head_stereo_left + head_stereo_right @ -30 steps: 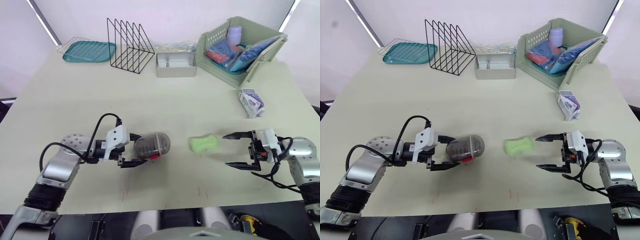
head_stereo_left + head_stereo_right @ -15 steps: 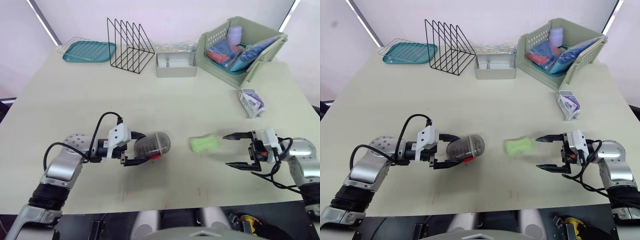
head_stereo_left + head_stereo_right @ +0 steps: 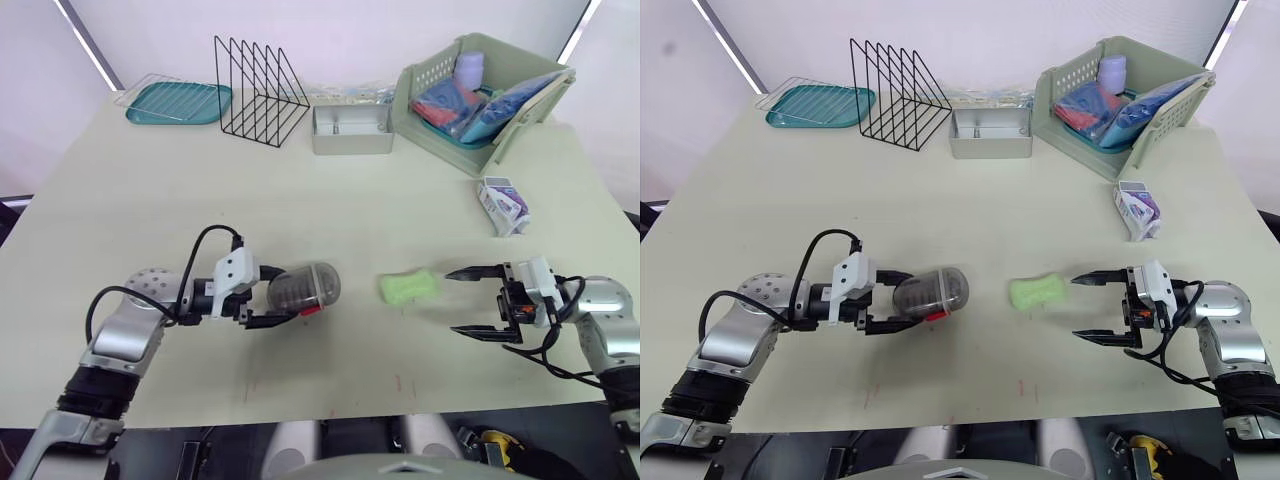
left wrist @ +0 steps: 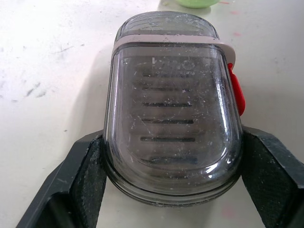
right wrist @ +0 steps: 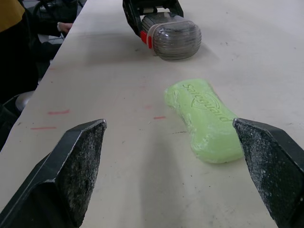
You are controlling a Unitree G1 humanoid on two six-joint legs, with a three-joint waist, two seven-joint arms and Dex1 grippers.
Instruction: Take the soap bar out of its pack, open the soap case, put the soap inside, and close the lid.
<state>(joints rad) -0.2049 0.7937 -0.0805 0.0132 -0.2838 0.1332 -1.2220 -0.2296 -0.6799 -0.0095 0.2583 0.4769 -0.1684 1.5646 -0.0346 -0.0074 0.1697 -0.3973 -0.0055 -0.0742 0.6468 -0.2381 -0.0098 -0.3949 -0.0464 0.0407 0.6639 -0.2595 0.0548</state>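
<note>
Wire rack, teal tray, basket

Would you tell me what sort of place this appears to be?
Likely a robot test bench staged with household goods: a wire file rack, a basket, a soap case in the left claw.

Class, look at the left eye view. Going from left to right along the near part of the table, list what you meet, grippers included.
left gripper, its fingers closed on the case → soap case → green soap bar → right gripper, fingers open
</note>
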